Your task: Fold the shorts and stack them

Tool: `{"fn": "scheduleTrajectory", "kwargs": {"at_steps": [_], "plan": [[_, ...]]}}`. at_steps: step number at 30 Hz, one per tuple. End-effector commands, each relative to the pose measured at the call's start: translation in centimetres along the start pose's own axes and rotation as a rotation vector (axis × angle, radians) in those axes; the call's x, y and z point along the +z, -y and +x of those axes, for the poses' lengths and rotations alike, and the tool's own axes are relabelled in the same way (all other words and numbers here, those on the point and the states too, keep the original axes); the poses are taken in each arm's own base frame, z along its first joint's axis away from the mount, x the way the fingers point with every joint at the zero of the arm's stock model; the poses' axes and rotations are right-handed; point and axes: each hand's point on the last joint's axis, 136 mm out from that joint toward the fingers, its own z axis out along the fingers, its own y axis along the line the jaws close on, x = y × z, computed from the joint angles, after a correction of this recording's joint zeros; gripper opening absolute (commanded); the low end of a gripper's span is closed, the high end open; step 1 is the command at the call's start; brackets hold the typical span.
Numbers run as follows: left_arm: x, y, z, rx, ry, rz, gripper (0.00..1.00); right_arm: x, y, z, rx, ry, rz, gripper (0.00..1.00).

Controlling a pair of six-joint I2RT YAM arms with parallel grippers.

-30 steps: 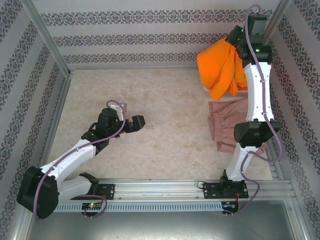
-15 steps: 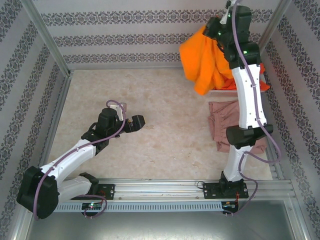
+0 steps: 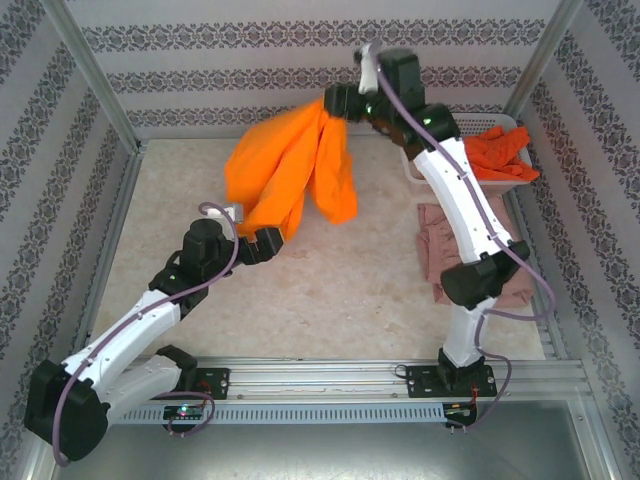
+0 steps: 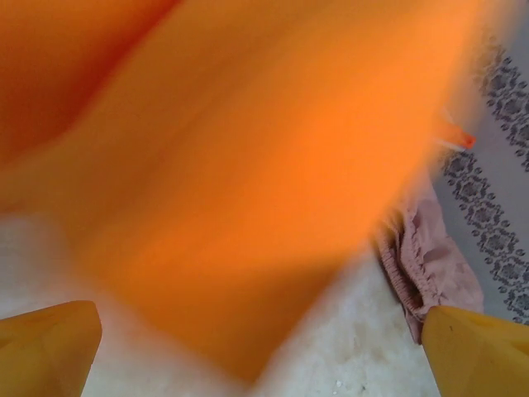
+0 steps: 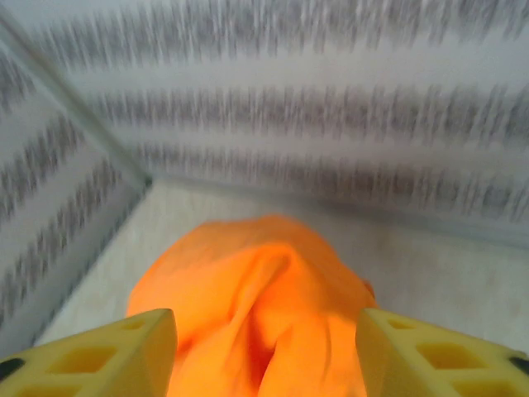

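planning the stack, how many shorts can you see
3: orange shorts in the air at centre, pink shorts flat on the table at right, red-orange shorts in the basket far right. More may hide in it.

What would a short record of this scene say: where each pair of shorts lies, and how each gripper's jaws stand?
Orange cloth shorts: in the air over the table, hanging at the right gripper
Dusty pink cloth shorts: lying on the table, right side
Red-orange cloth shorts: in the white plastic mesh basket, far right
Right gripper: jaws apart
Left gripper: jaws wide apart, empty, beside the orange shorts' lower end
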Motion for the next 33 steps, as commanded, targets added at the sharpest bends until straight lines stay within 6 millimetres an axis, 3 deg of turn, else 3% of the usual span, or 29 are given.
{"fn": "scheduleTrajectory", "kwargs": {"at_steps": [1,4,7,11,15,22,28,33], "plan": [[-1.5,-0.6,-1.2,0.032,0.059,-0.049,1.0,-2.7,-3.2,4.6,-0.175,-0.037,-0.1,0.77],[-2.3,-0.8,-1.9,0.066,0.075,-0.082,1.0,-3.9,-2.3,8.7,-0.128,-0.055,-0.111,0.84],[-2.1,-1.0,-1.9,0.101,0.037,-0.115,1.0,-4.2,0.0,12.4,-0.069,-0.092,-0.068,0.85],[-1.0,-1.6,-0.6,0.09,-0.06,-0.141,1.0,-2.7,2.3,17.8,-0.012,-0.211,-0.024,0.85],[-0.2,-3.0,1.1,0.041,-0.108,-0.17,1.0,0.0,3.9,21.1,0.112,-0.302,0.007,0.81],[-1.9,-5.9,3.3,-0.057,-0.119,-0.271,0.97,4.6,5.1,23.1,0.228,-0.364,0.037,0.78],[-2.8,-7.9,7.9,-0.095,-0.286,-0.339,0.79,5.2,6.1,24.0,0.246,-0.369,0.061,0.78],[-2.5,-9.5,11.8,-0.071,-0.411,-0.417,0.75,4.7,7.2,25.1,0.235,-0.395,0.097,0.8]]}}
